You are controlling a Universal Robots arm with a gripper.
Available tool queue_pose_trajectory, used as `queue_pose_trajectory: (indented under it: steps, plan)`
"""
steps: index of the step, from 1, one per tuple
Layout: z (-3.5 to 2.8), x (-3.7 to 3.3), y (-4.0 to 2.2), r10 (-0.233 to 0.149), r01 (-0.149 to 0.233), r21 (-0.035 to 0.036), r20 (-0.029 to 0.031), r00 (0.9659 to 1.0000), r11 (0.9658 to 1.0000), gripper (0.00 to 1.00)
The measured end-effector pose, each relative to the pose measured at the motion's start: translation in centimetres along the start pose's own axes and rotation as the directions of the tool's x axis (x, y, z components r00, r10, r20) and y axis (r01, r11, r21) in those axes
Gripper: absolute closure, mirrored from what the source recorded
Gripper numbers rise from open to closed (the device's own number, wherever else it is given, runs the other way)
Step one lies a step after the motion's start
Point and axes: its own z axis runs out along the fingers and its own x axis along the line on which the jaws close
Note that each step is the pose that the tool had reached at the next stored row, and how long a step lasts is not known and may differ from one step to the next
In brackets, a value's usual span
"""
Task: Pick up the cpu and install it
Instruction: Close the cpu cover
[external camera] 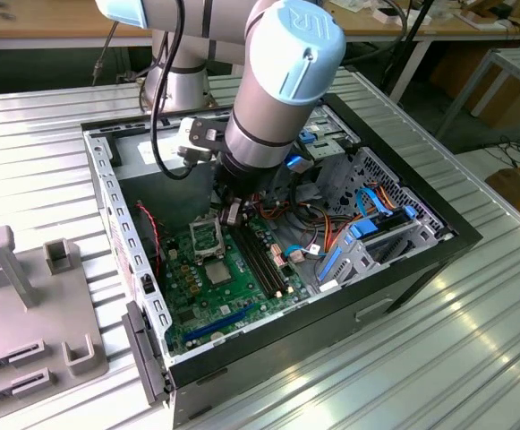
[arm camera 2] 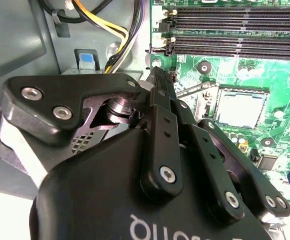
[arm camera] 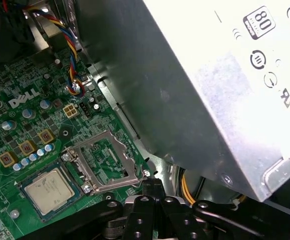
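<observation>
Beside closed jaws, socketed cpu (arm camera: 50, 191)

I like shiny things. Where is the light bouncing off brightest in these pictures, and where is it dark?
In the first wrist view, glare washes the silver power supply box nearly white. In the exterior view, the ribbed metal table gleams in bright stripes, while the case floor behind the motherboard sits in shadow. In the second wrist view, the black pincer looks dark against the evenly lit cpu.

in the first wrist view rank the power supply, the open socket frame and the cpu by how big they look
1. power supply, by far the largest, though it sits nearer the camera.
2. open socket frame.
3. cpu, close to the frame in apparent size, so that order is unsure.
</observation>
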Motion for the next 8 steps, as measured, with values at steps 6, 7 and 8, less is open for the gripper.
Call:
queue_pose_trajectory:
  steps: [6, 7, 8]
  plan:
    - [-0.06, 0.08, 0.15, -0.003, 0.003, 0.003, -0.0062, 1.0, 1.0, 0.89]
    - [-0.1, 0.08, 0.17, -0.003, 0.003, 0.0031, -0.0064, 1.0, 1.0, 0.89]
    - [-0.15, 0.08, 0.19, -0.003, 0.004, 0.0032, -0.0067, 1.0, 1.0, 0.89]
